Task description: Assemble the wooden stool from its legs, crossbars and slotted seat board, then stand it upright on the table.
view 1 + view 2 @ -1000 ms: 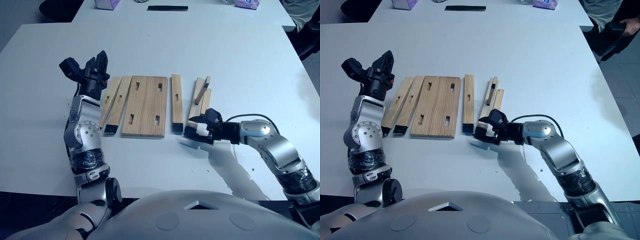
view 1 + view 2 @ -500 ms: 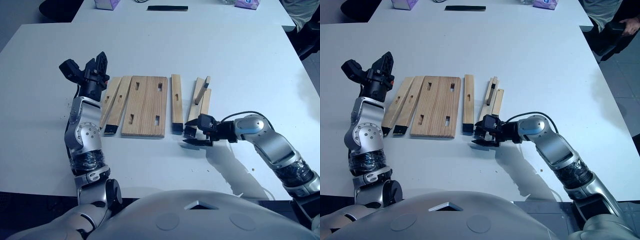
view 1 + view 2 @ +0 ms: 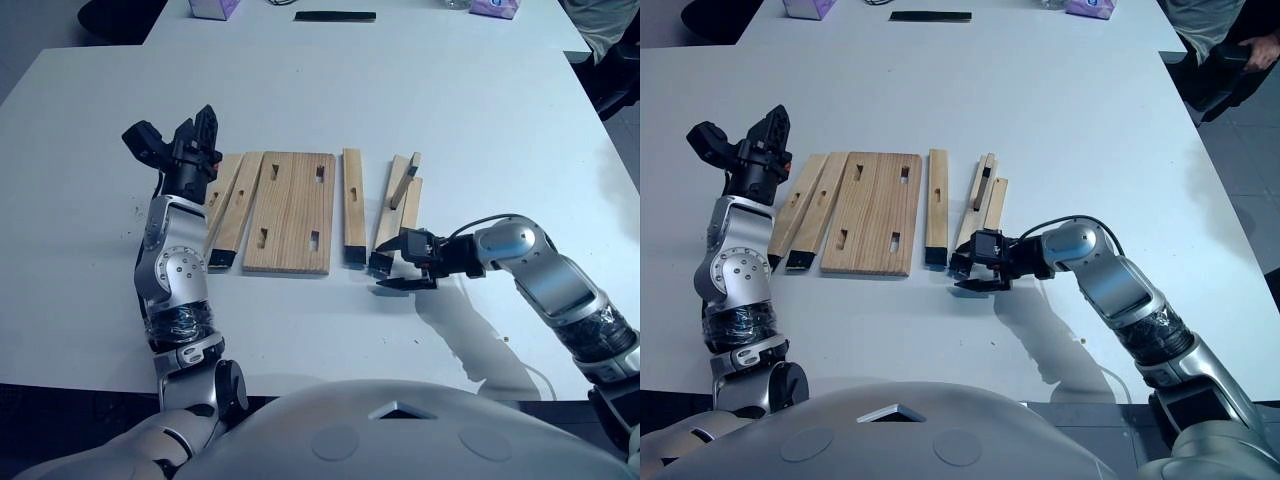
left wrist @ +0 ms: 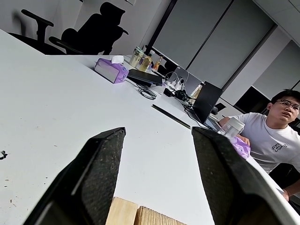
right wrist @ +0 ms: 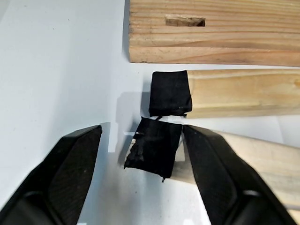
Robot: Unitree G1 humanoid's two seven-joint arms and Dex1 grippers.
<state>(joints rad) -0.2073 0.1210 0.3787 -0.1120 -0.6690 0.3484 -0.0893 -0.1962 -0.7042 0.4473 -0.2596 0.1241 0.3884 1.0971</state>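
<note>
The slotted seat board (image 3: 290,210) lies flat on the white table (image 3: 500,110). Two legs (image 3: 226,205) lie to its left and one leg (image 3: 353,208) to its right. Farther right is one more leg (image 3: 402,212) with a short crossbar (image 3: 405,178) standing up out of it, and another bar beside it. My right gripper (image 3: 390,272) is open, low on the table, at the black-tipped near end of that leg. My left gripper (image 3: 195,135) is open and raised, pointing away, just left of the left legs; its fingers (image 4: 96,173) hold nothing.
A second table behind carries purple tissue boxes (image 3: 212,8) and a black strip (image 3: 335,16). Bare white table runs beyond the parts and to the right. The near table edge is close to my right elbow.
My right forearm has swung outward and the wrist has turned; the gripper stays by the black leg ends and its fingers stand as far apart as before. The left gripper has barely shifted.
</note>
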